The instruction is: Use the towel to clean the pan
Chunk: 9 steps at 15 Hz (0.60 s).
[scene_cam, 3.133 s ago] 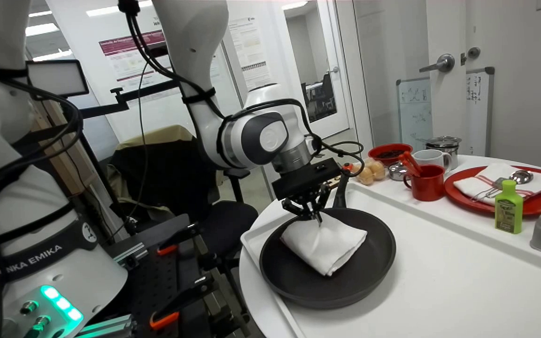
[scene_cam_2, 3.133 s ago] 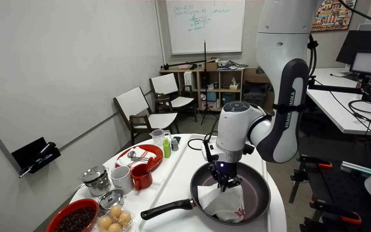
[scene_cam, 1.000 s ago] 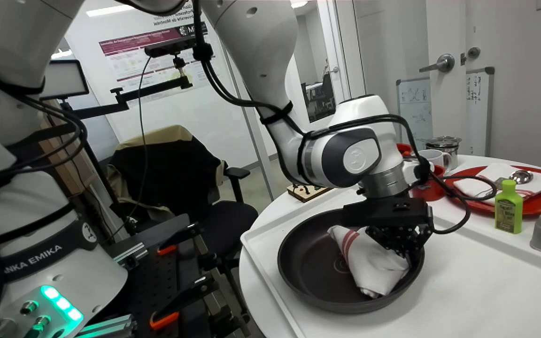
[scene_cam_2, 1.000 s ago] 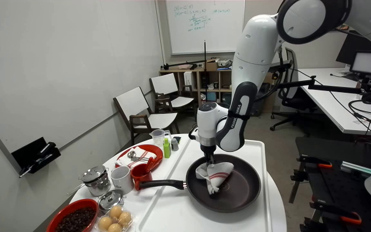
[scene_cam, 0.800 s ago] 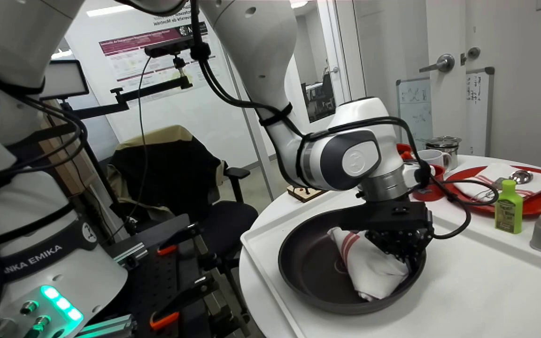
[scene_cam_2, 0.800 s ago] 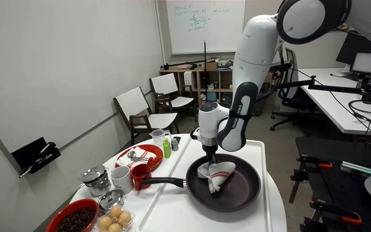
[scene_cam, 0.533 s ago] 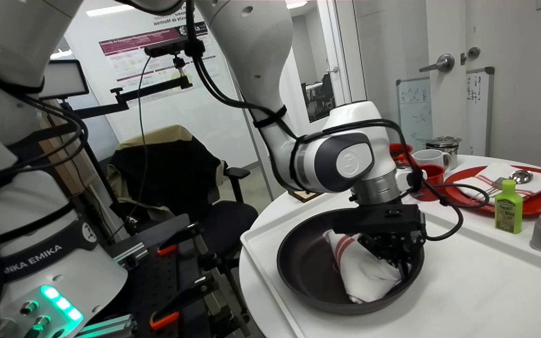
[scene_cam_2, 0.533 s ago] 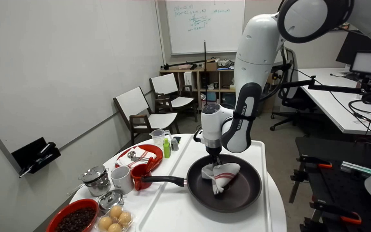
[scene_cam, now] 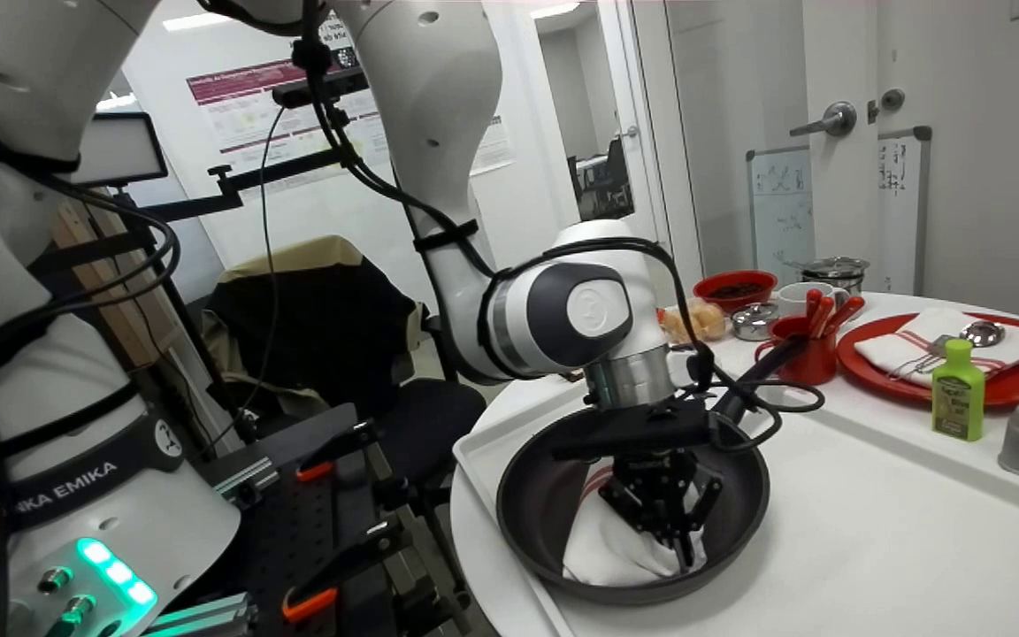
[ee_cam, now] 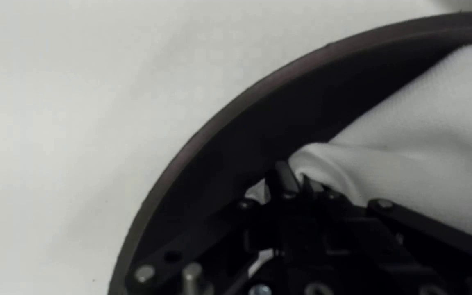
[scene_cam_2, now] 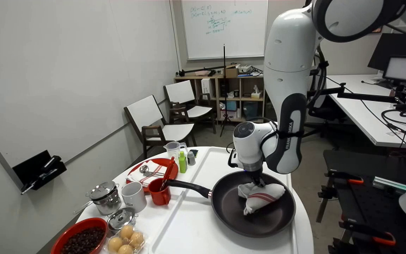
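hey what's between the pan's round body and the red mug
In an exterior view, the black handle of the pan spans it, crossing over the white tray's rim. Whether it touches the red mug is unclear.

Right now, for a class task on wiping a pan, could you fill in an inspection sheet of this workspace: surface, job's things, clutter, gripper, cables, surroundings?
Surface: white table with a white tray on it.
Job's things: towel, white with red stripes, bunched inside the pan; the pan sits on the tray.
Clutter: red mug with red-handled utensils; the pan's handle overlaps it in both exterior views, contact unclear. Also red bowl, green bottle, red plate.
Gripper: shut on the towel.
Cables: black cables strapped to the arm; they loop across the handle's outline in an exterior view.
Surroundings: white chairs, whiteboard.
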Each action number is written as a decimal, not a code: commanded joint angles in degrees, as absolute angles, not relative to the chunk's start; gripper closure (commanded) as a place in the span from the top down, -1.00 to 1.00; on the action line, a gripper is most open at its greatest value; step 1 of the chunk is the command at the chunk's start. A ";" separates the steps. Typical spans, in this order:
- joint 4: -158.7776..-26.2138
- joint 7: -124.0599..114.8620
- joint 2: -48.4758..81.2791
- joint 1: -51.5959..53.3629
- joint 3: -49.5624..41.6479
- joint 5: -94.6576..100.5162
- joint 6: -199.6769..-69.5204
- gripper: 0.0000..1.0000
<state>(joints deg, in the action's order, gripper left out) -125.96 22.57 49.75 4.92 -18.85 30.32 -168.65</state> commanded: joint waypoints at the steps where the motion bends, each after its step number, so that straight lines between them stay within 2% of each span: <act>1: -130.32 18.91 50.27 10.72 -21.88 33.73 -167.99 -0.97; 9: -133.79 20.63 48.93 13.72 -20.70 42.18 -170.23 -0.97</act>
<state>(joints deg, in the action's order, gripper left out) -131.01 20.25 49.31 12.87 -22.28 37.16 -168.38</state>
